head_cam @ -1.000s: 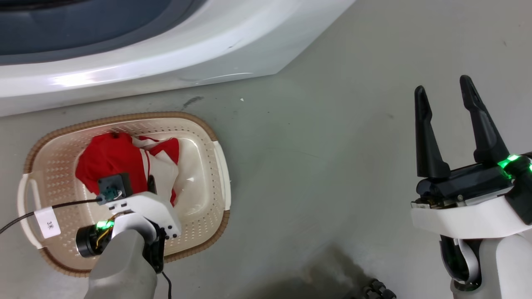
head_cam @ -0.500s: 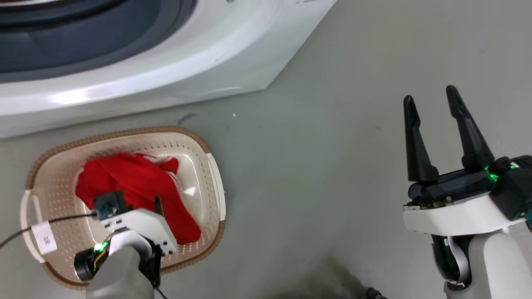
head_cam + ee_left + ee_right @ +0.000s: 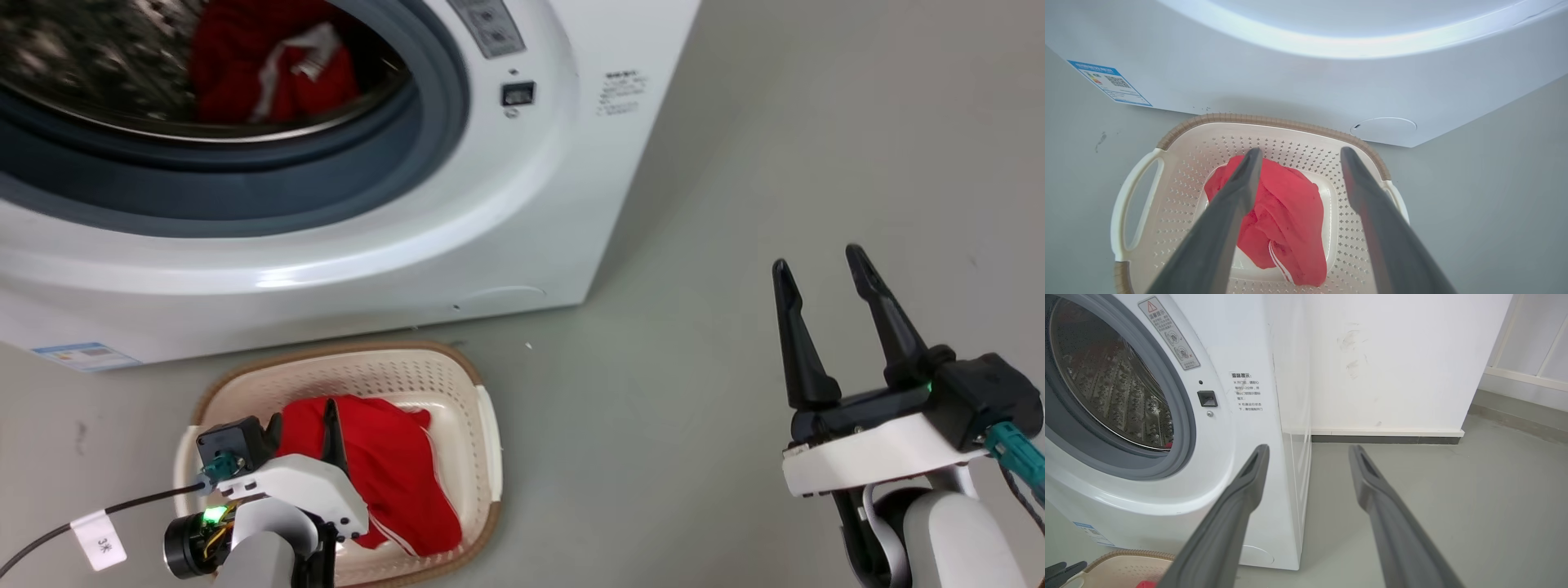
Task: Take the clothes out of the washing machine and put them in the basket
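Two red garments, two places. First garment (image 3: 392, 474) lay crumpled in the basket (image 3: 482, 425), a white double stripe showing along its near hem. Second garment (image 3: 261, 73), red with white trim, lay inside the steel drum (image 3: 82, 49) of the washing machine (image 3: 506, 245), behind the grey rubber ring (image 3: 343, 180).

Basket sat on the floor (image 3: 735, 163), just beside the foot of the machine's front and below the drum opening. Its brown rim faced the machine; a cream handle stood out at each end.

Your left hand (image 3: 1300, 153) hung over the basket, fingers spread wide with nothing clamped between them. In the left wrist view one finger crossed the first garment; whether it touched the cloth, I could not tell.

Your right hand (image 3: 816, 257) hovered over bare floor, well apart from the basket and out past the machine's right front corner. Fingers were parted and held nothing. They pointed toward that corner and the white wall (image 3: 1392, 355) behind it.

Other notes: a blue sticker (image 3: 1110, 83) sat low on the machine's front, near its left bottom corner. A paper tag (image 3: 98, 539) hung on the black cable (image 3: 49, 535) running from your left wrist.
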